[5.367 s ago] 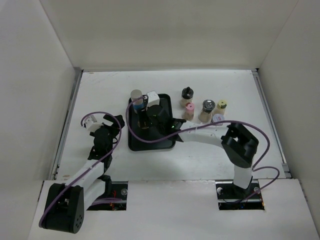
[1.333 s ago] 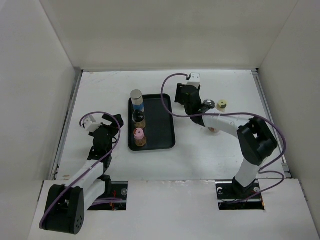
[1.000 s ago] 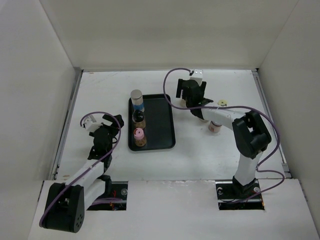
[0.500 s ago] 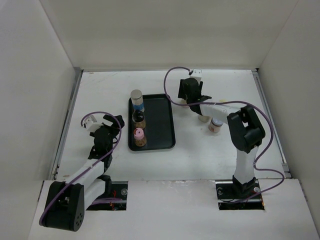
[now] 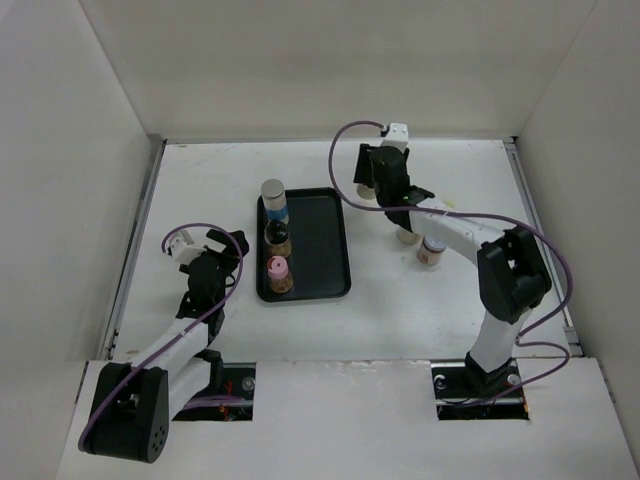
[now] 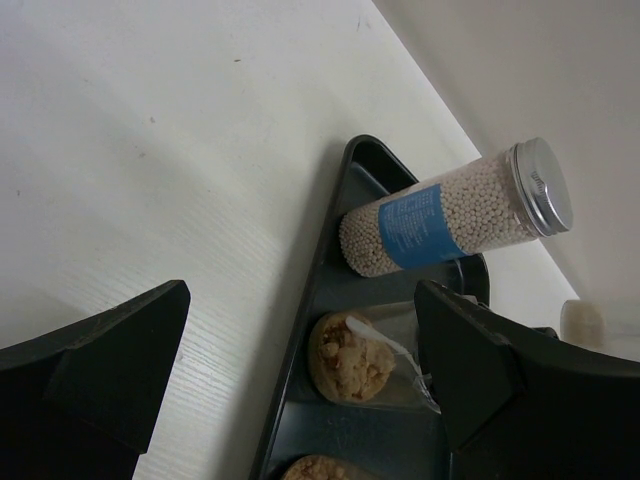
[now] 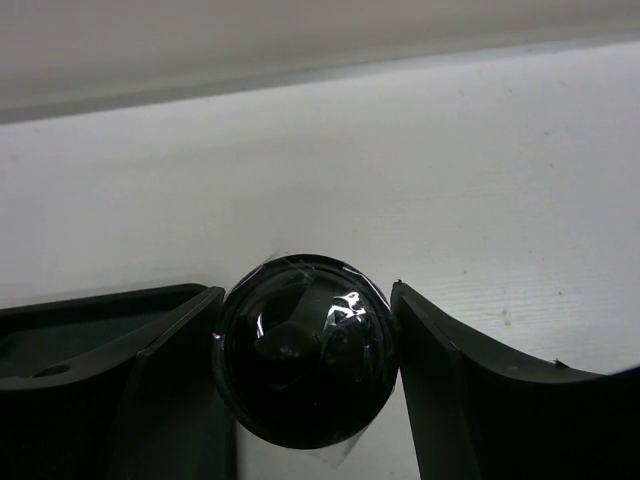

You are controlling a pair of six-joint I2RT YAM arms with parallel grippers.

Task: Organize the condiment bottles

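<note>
Along the left edge of the black tray [image 5: 325,250], three condiment bottles are lined up from far to near: a silver-lidded jar [image 5: 273,192] at the far left corner, a dark-lidded jar [image 5: 277,235] in the middle, and a pink-lidded jar [image 5: 277,270] nearest. In the left wrist view the silver-lidded jar [image 6: 450,215] is seen to be filled with small pale beads and wrapped with a blue label. The dark-lidded jar [image 6: 350,360] beside it holds coarse brown pieces. The right half of the tray is left bare. To the left of the tray, the left gripper [image 5: 228,245] is held low over the table [image 5: 200,180], turned towards the tray, with its fingers [image 6: 110,370] spread wide and nothing between them. Beyond the tray's far right corner, the right gripper [image 5: 383,185] is pointed down at the table. In the right wrist view a black-capped jar [image 7: 305,345] is seen from above, and the fingers [image 7: 480,400] are pressed against both sides of its glossy lid. This jar is partly hidden beneath the gripper in the top view, and its contents cannot be made out. Right of the tray, a pale jar [image 5: 406,236] is partly covered by the right arm, a labelled jar [image 5: 431,252] stands just nearer and to the right of it, and a pale yellow lid [image 5: 447,205] is glimpsed on the far side of the arm.
</note>
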